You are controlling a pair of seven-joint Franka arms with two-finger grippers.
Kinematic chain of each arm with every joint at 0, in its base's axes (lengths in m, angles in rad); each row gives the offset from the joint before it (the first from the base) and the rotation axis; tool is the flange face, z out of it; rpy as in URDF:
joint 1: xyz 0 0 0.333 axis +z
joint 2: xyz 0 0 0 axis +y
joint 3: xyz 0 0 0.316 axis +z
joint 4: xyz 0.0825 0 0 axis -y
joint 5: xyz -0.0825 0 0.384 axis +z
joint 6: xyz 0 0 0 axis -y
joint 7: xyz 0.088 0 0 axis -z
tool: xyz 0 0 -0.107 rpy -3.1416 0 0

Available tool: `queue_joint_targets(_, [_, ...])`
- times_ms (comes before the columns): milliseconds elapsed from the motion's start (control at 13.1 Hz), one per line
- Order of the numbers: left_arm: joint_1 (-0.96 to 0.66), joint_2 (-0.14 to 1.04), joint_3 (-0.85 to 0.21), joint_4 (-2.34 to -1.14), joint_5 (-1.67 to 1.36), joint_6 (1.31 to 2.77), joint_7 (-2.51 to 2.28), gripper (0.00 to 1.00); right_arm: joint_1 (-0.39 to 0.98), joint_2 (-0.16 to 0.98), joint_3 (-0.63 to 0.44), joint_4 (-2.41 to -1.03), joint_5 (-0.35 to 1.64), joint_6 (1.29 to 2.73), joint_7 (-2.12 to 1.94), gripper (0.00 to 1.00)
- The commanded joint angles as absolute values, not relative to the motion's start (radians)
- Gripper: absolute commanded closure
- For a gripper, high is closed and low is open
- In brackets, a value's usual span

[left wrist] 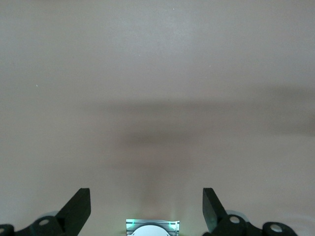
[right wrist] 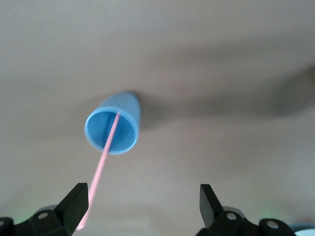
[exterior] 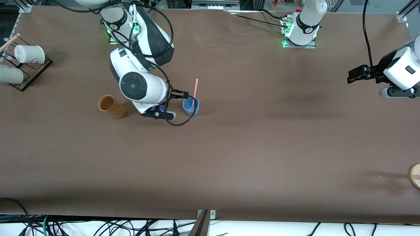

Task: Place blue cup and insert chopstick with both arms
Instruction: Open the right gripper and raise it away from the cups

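Nearest the front camera, at about four o'clock from the middle of the brown table [exterior: 229, 157], a round wooden piece [exterior: 415, 176] lies half cut off by the front view's edge. Farther up, at about ten o'clock from the table's middle, the blue cup [exterior: 191, 107] [right wrist: 125, 135] stands upright on the bare tabletop. The chopstick [exterior: 195, 92] [right wrist: 103, 164] is in it, its lower end inside the cup, its upper end leaning out over the rim toward twelve o'clock. At the cup's nine o'clock, well apart from it, stands a taller tan-orange cup [exterior: 111, 107]. The right arm's bulky wrist sits between the two. The right gripper [exterior: 185, 95] [right wrist: 142, 206] hovers well above the blue cup's rim, at its ten o'clock. It is released, fingers [right wrist: 76, 201] spread wide and grasping nothing; the chopstick's upper end passes close by one of them. At about two o'clock, toward the left arm's end of the table, the left arm waits with the left gripper [exterior: 353, 74] [left wrist: 147, 206] over bare tabletop, released as well and empty. Farthest, at ten o'clock by the right arm's end, a dark rack [exterior: 31, 73] carries white cups [exterior: 29, 54] tipped on their sides.
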State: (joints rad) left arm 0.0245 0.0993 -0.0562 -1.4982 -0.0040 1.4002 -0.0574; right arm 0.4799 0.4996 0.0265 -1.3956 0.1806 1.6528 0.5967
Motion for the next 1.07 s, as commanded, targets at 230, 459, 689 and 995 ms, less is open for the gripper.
queue_joint_targets(230, [0.037, 0.091, -0.067, -1.508, -0.009, 1.408, -0.041, 0.00, 0.462, 0.353, -0.168, -1.390, 0.084, 1.618, 0.309, 0.00])
queue_joint_targets(459, [0.037, 0.091, -0.067, -1.508, -0.009, 1.408, -0.040, 0.00, 0.338, 0.209, -0.152, -1.541, 0.086, 1.659, 0.163, 0.00])
queue_joint_targets(689, [0.037, 0.092, -0.067, -1.508, -0.009, 1.410, -0.040, 0.00, 0.151, 0.034, -0.011, -1.733, -0.012, 1.724, 0.106, 0.00])
queue_joint_targets(995, [0.034, 0.092, -0.067, -1.506, -0.009, 1.408, -0.041, 0.00, 0.083, -0.029, -0.005, -1.733, -0.003, 1.703, 0.097, 0.00])
